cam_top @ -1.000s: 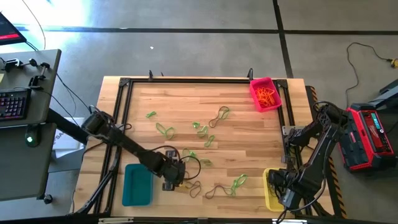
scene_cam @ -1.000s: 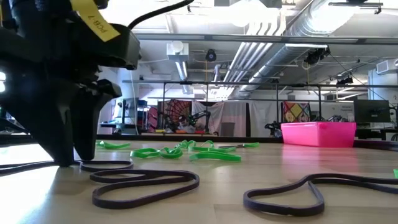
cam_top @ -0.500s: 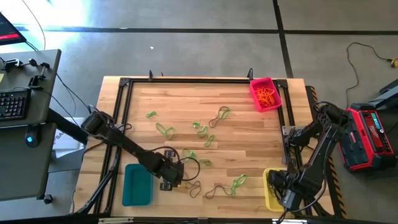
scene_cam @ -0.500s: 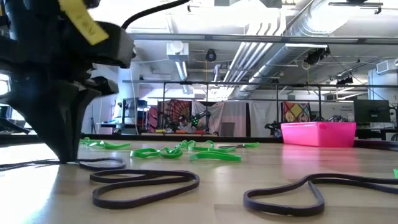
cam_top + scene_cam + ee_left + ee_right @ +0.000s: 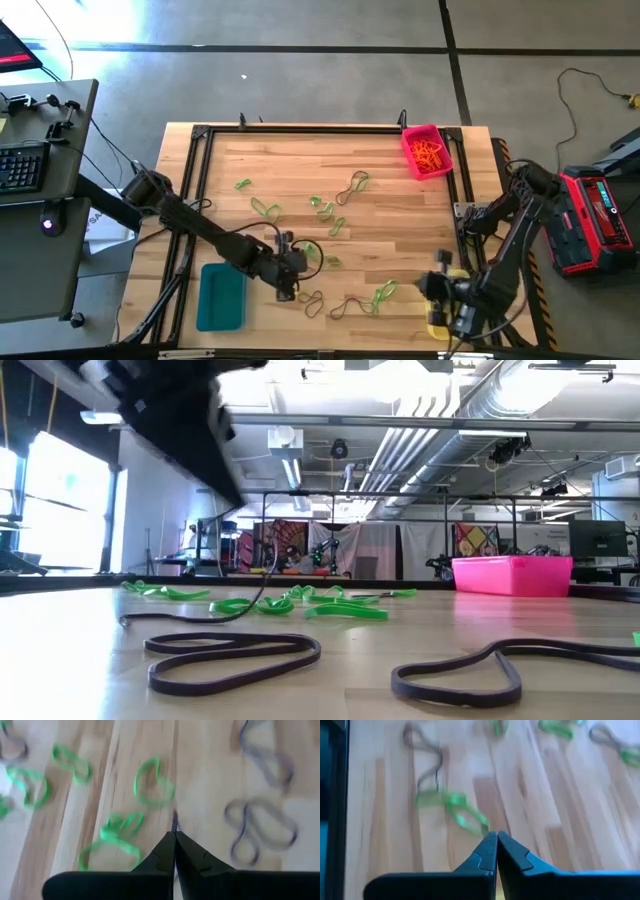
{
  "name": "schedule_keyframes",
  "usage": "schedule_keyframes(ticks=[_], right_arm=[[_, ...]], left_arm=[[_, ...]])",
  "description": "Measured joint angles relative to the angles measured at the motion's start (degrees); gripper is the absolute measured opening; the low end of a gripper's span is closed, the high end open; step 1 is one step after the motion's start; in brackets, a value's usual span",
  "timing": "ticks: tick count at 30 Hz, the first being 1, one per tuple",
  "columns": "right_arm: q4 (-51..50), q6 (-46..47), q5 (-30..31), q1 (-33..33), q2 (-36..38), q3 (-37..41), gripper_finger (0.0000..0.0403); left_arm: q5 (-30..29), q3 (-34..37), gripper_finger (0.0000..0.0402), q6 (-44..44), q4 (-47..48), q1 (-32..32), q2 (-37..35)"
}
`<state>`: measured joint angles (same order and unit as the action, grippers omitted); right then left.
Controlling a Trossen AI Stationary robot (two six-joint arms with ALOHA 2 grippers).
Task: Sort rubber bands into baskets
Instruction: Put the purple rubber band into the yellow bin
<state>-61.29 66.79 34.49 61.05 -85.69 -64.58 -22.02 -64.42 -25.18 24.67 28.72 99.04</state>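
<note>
High view: left gripper (image 5: pixel 287 268), closed on a dark rubber band (image 5: pixel 235 605) lifted just right of the teal basket (image 5: pixel 220 297); band judged light, floppy, best pinched on one strand; right gripper (image 5: pixel 441 284) closed, empty, beside the yellow basket (image 5: pixel 437 322).

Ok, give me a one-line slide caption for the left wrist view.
Left gripper shut on a dark rubber band, lifted above green rubber bands scattered on the wooden table.
</note>
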Motion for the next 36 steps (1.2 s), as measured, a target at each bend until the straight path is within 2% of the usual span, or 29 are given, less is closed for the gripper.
schedule_keyframes(ticks=[5, 9, 15, 21, 25, 28, 33, 36], right_arm=[[15.65, -6.37, 6.21, -3.43, -0.02, 7.25, 0.0], [29.04, -9.23, 15.68, -6.62, -0.02, 13.0, 0.0002], [45.92, -16.92, 19.52, -10.87, -0.02, 16.95, 0.0038], [58.16, -27.15, 18.83, -14.43, -0.02, 17.58, 0.0118], [64.96, -34.93, 17.24, -16.45, -0.04, 17.58, 0.0154], [69.52, -39.87, 15.78, -17.71, -0.04, 17.58, 0.0164], [76.03, -45.5, 6.81, -20.19, -0.13, 17.58, 0.0165], [77.77, -46.47, 4.47, -21.5, -0.2, 17.58, 0.0165]], left_arm=[[-3.5, -0.02, 0.0, 2.8, -8.25, -0.63, 0.0], [-3.58, -0.04, 0.0, 6.25, -16.46, -1.7, 0.0], [-2.35, -0.04, 0.0, 11.08, -28.82, -3.63, 0.0], [-1.01, -0.09, 0.0, 15.27, -39.18, -4.45, 0.84], [-0.5, -0.09, 0.0, 17.5, -43.97, -4.34, 1.43], [-0.5, -0.11, 0.0, 18.72, -46.13, -4.41, 1.64], [-0.5, -0.07, 0.0, 20.86, -49.74, -4.39, 2.43], [-0.5, -0.09, 0.0, 21.3, -51.83, -4.39, 2.47]])
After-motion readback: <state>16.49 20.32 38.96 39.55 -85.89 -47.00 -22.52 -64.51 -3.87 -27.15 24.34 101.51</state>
